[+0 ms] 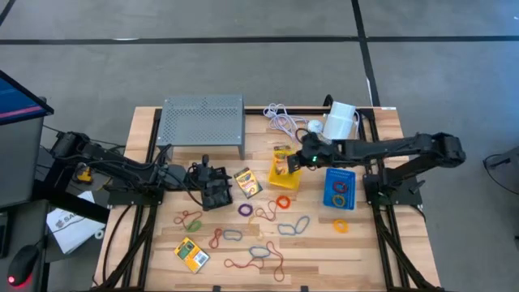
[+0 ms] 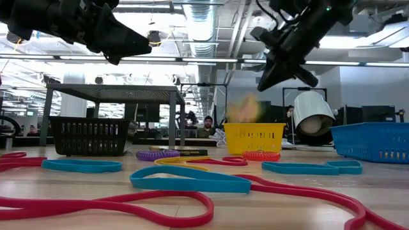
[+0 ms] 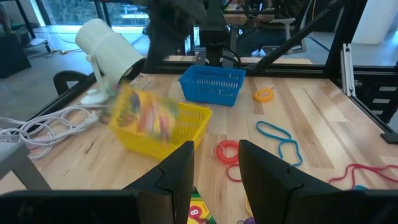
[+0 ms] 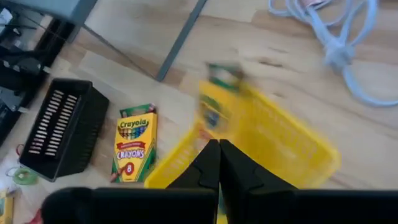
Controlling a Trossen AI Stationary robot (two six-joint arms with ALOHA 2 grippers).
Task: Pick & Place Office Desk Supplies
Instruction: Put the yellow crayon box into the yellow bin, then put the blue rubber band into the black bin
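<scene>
A yellow-green crayon box shows blurred above the yellow bin, hanging from my right gripper; in the left wrist view the box smears across the bin's near wall. My right gripper hovers just above that bin, shut, and holds the crayon box. My left gripper hangs open over the black bin. A second crayon box lies flat between the black and yellow bins, and a third near the front left. Several rubber bands are scattered over the front of the table. The blue bin holds some bands.
The grey perforated stand sits at the far left of the table. The white cable and white cylinder lie behind the yellow bin. A red band lies in front of the yellow bin. A person sits far behind.
</scene>
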